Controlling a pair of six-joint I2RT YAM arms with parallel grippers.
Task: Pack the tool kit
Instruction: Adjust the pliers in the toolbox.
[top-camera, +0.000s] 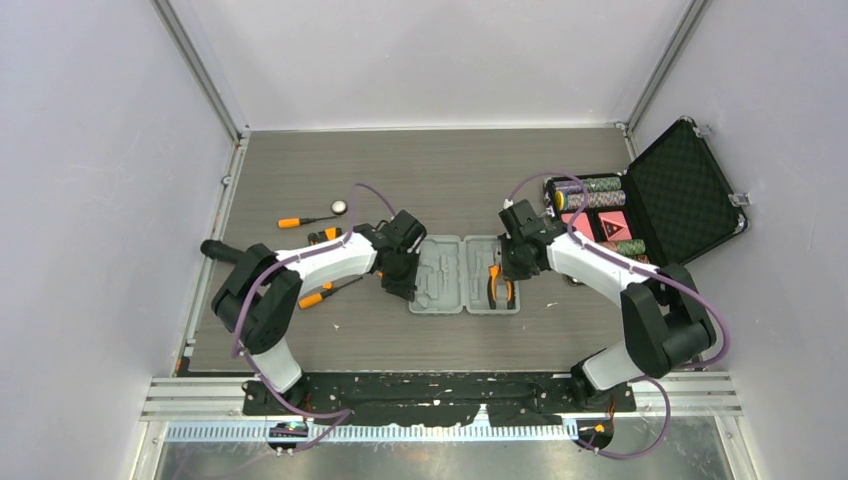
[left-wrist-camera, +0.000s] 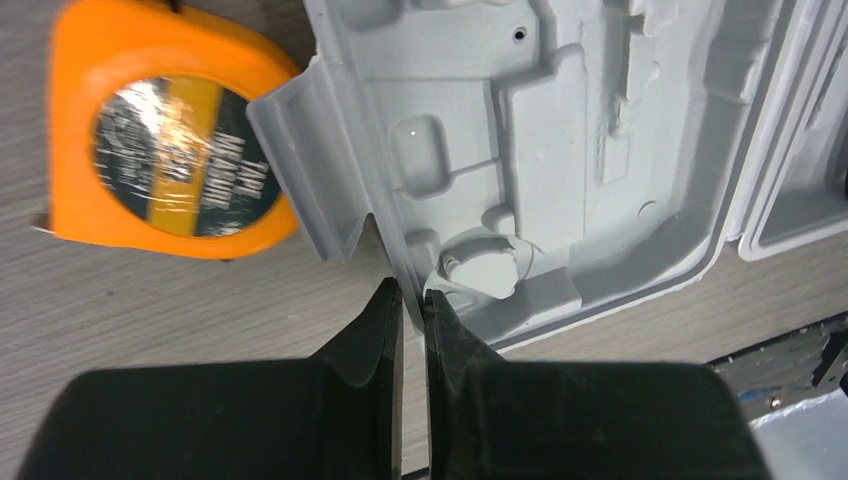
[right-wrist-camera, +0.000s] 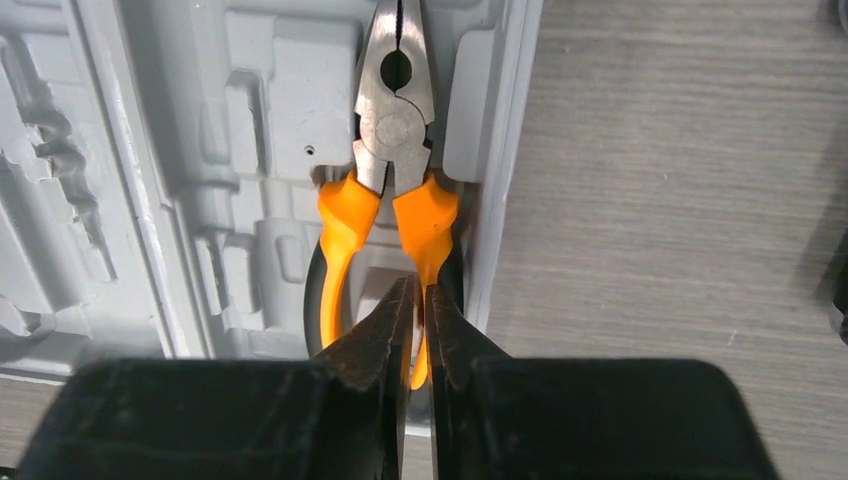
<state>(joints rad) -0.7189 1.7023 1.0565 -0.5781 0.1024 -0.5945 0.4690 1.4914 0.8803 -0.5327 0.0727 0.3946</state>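
Note:
The grey tool case (top-camera: 448, 276) lies open and flat at the table's middle. Orange-and-black pliers (top-camera: 497, 285) lie in a slot of its right half, also seen in the right wrist view (right-wrist-camera: 395, 130). My right gripper (right-wrist-camera: 420, 292) is shut above the pliers' right handle. My left gripper (left-wrist-camera: 410, 292) is at the case's left side, shut on the thin rim of the case (left-wrist-camera: 560, 120). The orange tape measure (left-wrist-camera: 165, 150) lies on the table just beside that rim. Two orange-handled screwdrivers (top-camera: 300, 221) (top-camera: 322, 295) lie left of the case.
A larger black foam-lined case (top-camera: 670, 195) with poker chips stands open at the back right. A small round silver thing (top-camera: 339, 207) lies near the far screwdriver. Walls close the table in on the left, back and right.

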